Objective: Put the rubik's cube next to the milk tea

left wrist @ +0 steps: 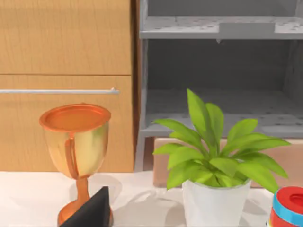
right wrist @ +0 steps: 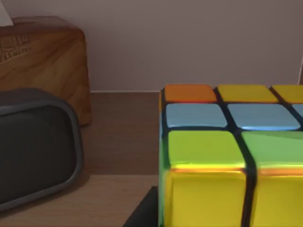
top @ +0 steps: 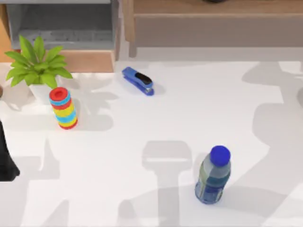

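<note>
1. Top view: the milk tea (top: 213,177) stands on the white tabletop (top: 199,118) toward the lower right, its blue cap tilted slightly toward the top of the view. A blue stapler (top: 138,81) lies near the far middle. A ring stack (top: 63,108) of red, yellow and blue stands at the left, just beside a potted plant (top: 37,68). A dark part of the left arm (top: 6,156) shows at the left edge.
2. Left wrist view: a copper trophy cup (left wrist: 76,151) stands on the tabletop near the plant (left wrist: 215,165) in its white pot, and the ring stack (left wrist: 288,208) shows at the edge. Behind them are a wooden cabinet (left wrist: 66,71) and a grey shelf (left wrist: 218,66). A dark tip of the left end effector (left wrist: 92,210) juts in front of the cup; its opening cannot be told.
3. Right wrist view: the cube (right wrist: 232,156) sits very close to the camera, with orange, yellow, blue and green squares. Whether the right end effector grips it cannot be told. Behind lie a wooden box (right wrist: 42,61) and a dark rounded object (right wrist: 33,146) on a wooden surface.
</note>
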